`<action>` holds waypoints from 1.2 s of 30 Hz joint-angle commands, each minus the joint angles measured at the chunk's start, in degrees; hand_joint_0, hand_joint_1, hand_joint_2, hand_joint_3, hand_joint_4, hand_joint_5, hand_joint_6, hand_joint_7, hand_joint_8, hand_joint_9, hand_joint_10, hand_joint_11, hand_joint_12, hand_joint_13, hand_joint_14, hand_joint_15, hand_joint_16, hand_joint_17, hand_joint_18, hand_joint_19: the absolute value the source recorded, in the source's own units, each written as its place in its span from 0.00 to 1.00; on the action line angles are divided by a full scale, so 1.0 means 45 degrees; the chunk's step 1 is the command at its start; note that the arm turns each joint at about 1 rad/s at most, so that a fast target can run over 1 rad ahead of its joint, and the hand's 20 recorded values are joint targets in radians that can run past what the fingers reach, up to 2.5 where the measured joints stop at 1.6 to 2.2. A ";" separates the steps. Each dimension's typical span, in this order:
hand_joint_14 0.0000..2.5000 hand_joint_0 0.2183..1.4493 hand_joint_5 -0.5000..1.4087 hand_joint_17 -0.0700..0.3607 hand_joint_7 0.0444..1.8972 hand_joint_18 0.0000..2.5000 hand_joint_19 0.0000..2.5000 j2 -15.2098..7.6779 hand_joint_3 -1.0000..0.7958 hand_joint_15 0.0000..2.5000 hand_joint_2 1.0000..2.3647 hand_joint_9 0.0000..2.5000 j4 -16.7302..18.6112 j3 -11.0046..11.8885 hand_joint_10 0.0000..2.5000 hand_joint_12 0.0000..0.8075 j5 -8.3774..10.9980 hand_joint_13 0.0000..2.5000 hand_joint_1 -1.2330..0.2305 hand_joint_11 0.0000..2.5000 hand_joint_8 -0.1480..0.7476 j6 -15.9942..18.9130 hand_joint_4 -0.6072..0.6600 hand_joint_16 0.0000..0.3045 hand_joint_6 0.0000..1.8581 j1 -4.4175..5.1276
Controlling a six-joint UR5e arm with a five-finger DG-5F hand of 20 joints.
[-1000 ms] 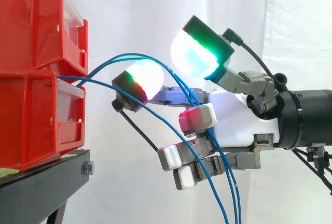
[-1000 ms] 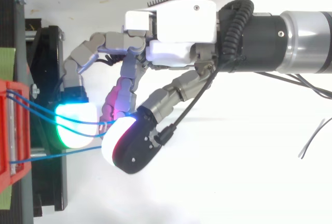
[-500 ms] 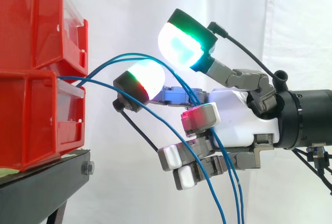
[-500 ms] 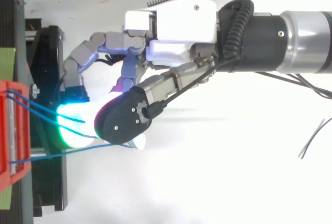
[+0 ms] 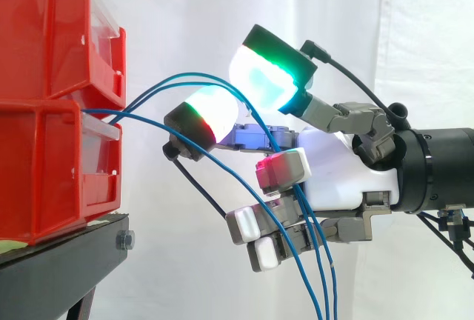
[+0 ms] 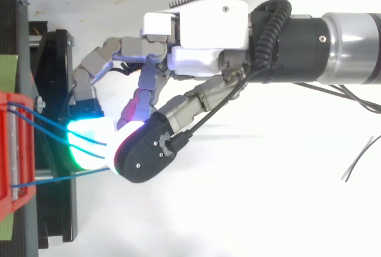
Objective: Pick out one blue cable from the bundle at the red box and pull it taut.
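Cables first: the blue cables (image 5: 185, 79) leave the front of the red box (image 5: 44, 157), in the gap under the second red box (image 5: 44, 31) stacked on it. Both boxes stand at the edge of the black stand (image 5: 52, 268) nearest the arm. From there we see the cables arch up and out, slack, then fall away downward past the hand (image 5: 337, 175). We read the hand as partly closed and holding nothing. In the side view its upper pad (image 5: 268, 75), glowing green and cyan, sits clearly above its lower pad (image 5: 209, 112), white with a red rim, and the cables run through the gap between the two without being nipped. Lower down they drape across the half-curled fingers (image 5: 244, 225) rather than being gripped by them. From above, the hand (image 6: 202, 25) reaches to just beside the stand's edge, its two big pads overlapping with the blue cables (image 6: 37, 119) between them. So we judge the reach done and the selection barely begun: several cables lie in the gap together, not one. What remains is isolating a single cable, closing the pads on it, and drawing back until the sag is gone.
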 commanded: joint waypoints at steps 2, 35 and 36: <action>0.01 0.25 0.20 0.39 0.45 0.31 0.25 0.0000 0.28 0.20 0.00 0.54 -0.0028 0.0000 0.01 0.36 0.0009 0.39 0.34 0.29 0.39 0.0015 0.36 0.14 0.46 0.0001; 0.01 0.32 0.20 0.38 0.48 0.29 0.26 0.0000 0.28 0.21 0.00 0.53 -0.0028 0.0000 0.01 0.35 0.0009 0.38 0.26 0.29 0.38 -0.0005 0.33 0.13 0.44 0.0001; 0.01 0.33 0.20 0.38 0.48 0.29 0.26 0.0000 0.28 0.21 0.00 0.53 -0.0028 0.0000 0.01 0.35 0.0009 0.38 0.26 0.29 0.38 -0.0005 0.33 0.13 0.44 0.0001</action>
